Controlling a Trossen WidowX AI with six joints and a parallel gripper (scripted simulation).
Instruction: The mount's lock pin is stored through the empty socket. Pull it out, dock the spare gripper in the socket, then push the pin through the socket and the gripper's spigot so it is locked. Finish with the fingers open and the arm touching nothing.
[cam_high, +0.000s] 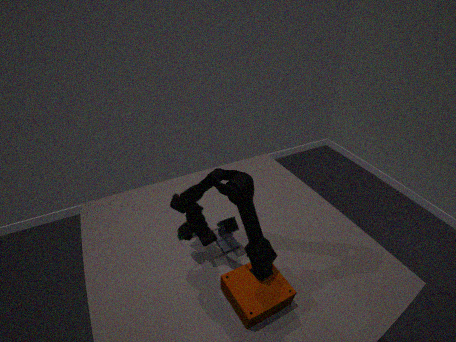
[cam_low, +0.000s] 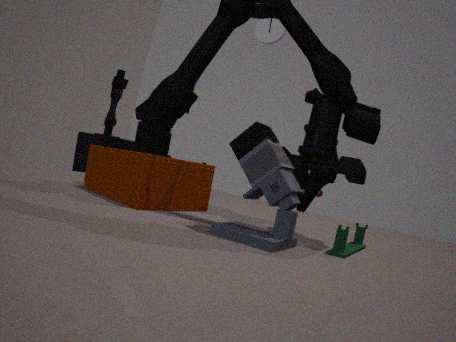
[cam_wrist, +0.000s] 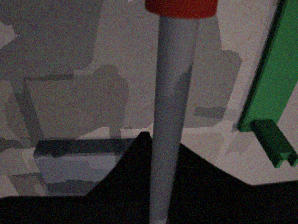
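My gripper (cam_high: 211, 241) (cam_low: 304, 206) (cam_wrist: 151, 139) is shut on the lock pin, a grey shaft (cam_wrist: 175, 65) with a red head (cam_low: 320, 193) (cam_wrist: 181, 7). The fingers point down beside the mount's upper end. The mount has a grey base (cam_low: 250, 237) and a short post. A tilted grey body (cam_low: 267, 162) with a dark block (cam_low: 254, 137) on its upper end stands above the post. I cannot tell where the socket ends and the spare gripper begins. The pin's far end is hidden, so I cannot tell whether it touches the socket.
A green cradle (cam_low: 348, 248) (cam_wrist: 270, 75) with two forked uprights stands beyond the mount; its forks hold nothing. A grey block (cam_wrist: 75, 170) shows at the lower left of the wrist view. The arm stands on an orange box (cam_high: 257, 295) (cam_low: 150, 177).
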